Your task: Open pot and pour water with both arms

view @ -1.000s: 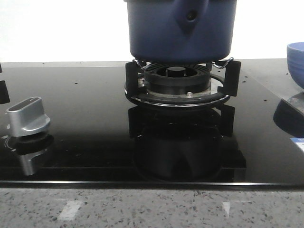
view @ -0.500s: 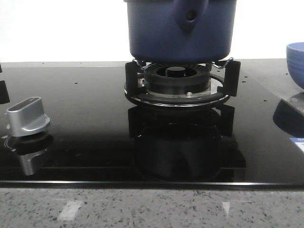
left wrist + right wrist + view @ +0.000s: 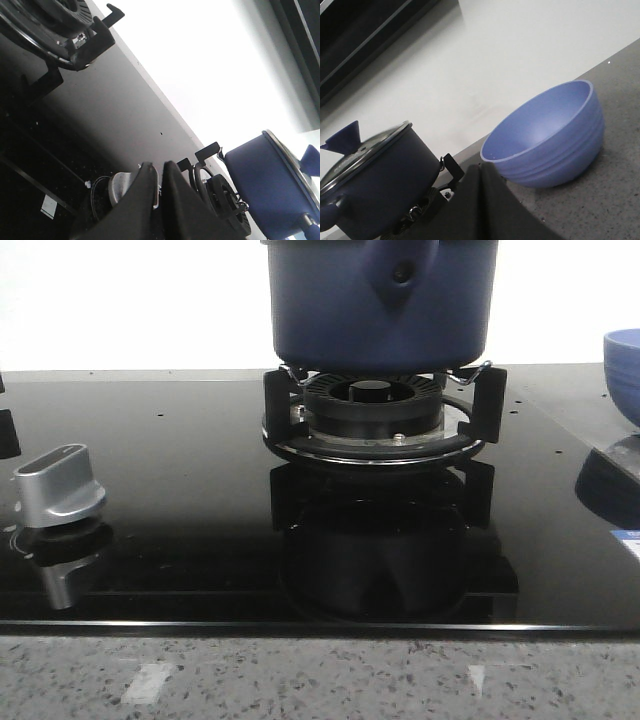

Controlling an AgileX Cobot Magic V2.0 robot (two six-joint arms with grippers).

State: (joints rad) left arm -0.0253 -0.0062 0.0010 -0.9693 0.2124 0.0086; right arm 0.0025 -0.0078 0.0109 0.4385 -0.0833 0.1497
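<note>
The dark blue pot [image 3: 380, 300] stands on the burner grate [image 3: 372, 415] at the back centre, its handle mount with the small hole facing me. Its top is cut off in the front view. The right wrist view shows the pot [image 3: 375, 185] with its glass lid [image 3: 367, 147] on and a blue cone knob [image 3: 342, 140]. The left wrist view also shows the pot [image 3: 270, 175] covered. My left gripper [image 3: 159, 167] is shut and empty, well short of the pot. My right gripper [image 3: 480, 170] is shut and empty, between pot and bowl. Neither gripper shows in the front view.
A lighter blue bowl [image 3: 550, 145] sits on the grey counter right of the stove, at the edge of the front view [image 3: 625, 370]. A silver stove knob [image 3: 60, 485] stands on the black glass at the left, just behind my left fingers [image 3: 120, 185]. A second burner [image 3: 50, 25] lies nearer my left wrist camera than the pot's burner.
</note>
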